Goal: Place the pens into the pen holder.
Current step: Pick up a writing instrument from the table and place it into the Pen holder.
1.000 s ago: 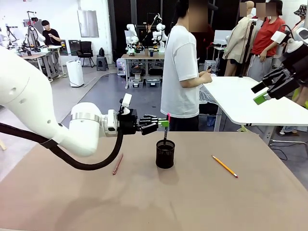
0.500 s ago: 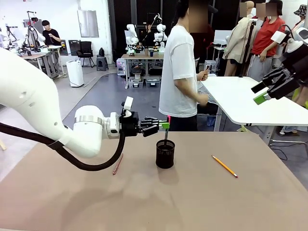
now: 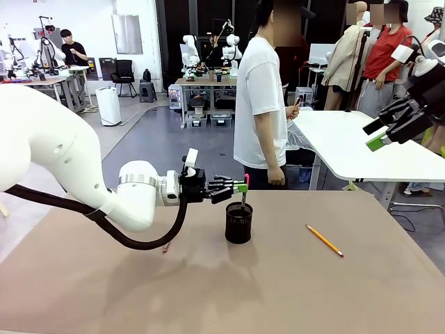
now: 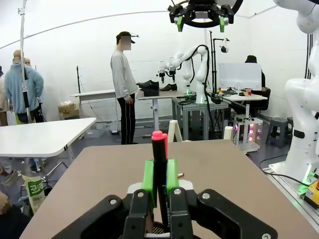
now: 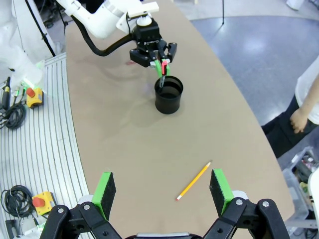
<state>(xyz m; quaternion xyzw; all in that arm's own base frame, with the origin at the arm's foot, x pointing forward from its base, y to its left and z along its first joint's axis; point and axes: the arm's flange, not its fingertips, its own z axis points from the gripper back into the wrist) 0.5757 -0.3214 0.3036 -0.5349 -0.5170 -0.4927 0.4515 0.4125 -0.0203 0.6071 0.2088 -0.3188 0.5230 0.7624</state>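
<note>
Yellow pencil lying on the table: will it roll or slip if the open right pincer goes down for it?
The yellow pencil looks thin, straight and stiff, so it should not bend. It lies flat on the smooth table, so a sideways nudge may roll or skid it. Probably very light; its low profile leaves little to pinch.

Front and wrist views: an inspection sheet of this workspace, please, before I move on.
Surface: brown table, no spills seen.
Job's things: black mesh pen holder upright mid-table; dark pen upright over its mouth; yellow pencil lying to its right; reddish-brown pen mostly hidden behind the left arm's hose.
Clutter: nothing seen.
Grippers: left gripper shut on the dark pen; right gripper open, raised at the right.
Cables: black hose looping under the left arm; loose cables on the floor.
Surroundings: person in white T-shirt at the far side; white table beyond.
</note>
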